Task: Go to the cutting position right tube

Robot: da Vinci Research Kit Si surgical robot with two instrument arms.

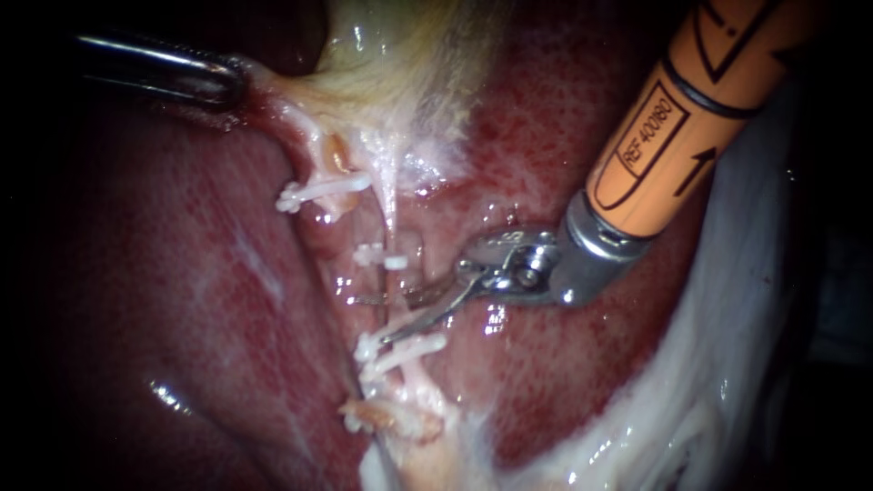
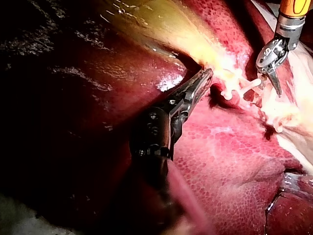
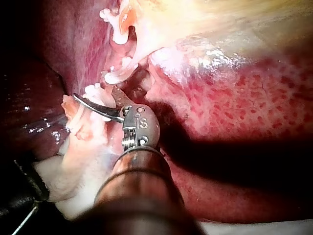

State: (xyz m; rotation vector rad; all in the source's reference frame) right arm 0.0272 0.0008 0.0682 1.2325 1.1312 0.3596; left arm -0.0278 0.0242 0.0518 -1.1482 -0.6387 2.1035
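The right tube [image 1: 392,289] is a thin pale strand running down the middle of the endoscope view, with a small white clip [image 1: 382,258] above and white clips [image 1: 405,350] below. My right instrument [image 1: 377,316], on an orange shaft from the upper right, has thin curved blades standing open at the bare stretch between those clips. In its wrist view the blades [image 3: 90,104] lie against the clipped pale tissue. The left tube carries a white clip [image 1: 323,191]. My left instrument [image 1: 227,84] is shut on the gallbladder [image 1: 400,55] neck, holding it up and to the left; its wrist view shows the jaws [image 2: 204,79] together on the pale tissue.
Dark red liver [image 1: 182,300] surrounds the tubes on both sides. Pale white tissue [image 1: 727,382] lies along the lower right, under the orange shaft. A cut orange stump [image 1: 338,159] sits above the left tube's clip.
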